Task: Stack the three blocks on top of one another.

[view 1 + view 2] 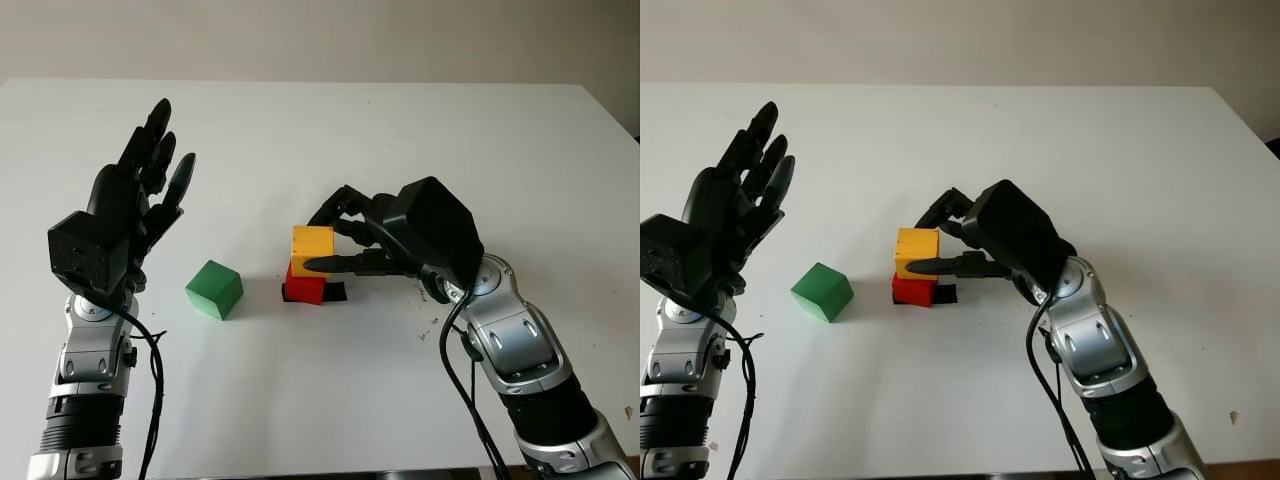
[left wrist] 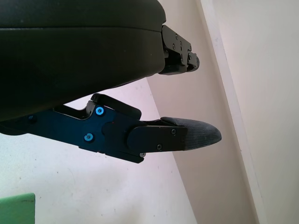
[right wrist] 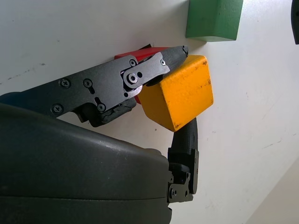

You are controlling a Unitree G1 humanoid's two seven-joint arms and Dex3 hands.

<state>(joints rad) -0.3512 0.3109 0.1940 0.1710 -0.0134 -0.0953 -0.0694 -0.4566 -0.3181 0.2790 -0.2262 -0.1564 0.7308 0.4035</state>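
yellow block (image 1: pixel 312 243) sits on red block (image 1: pixel 305 284), right hand (image 1: pixel 345 240) clamped on it.
green block (image 1: pixel 214 289) at 9 o'clock of the stack on the white desk (image 1: pixel 320 140); left hand (image 1: pixel 135 200) raised, open, holding nothing.

The red block (image 1: pixel 304 284) is largely covered by the yellow block (image 1: pixel 312 247) seated on it, and in the right wrist view little beyond a red corner is seen behind a finger of the right robot hand (image 1: pixel 345 240). Part of the yellow block's right side is masked by those fingers. The green block (image 2: pixel 17 208) is cut off by the left wrist picture's edge. What the dark patch (image 1: pixel 337 291) beside the red block is cannot be told.
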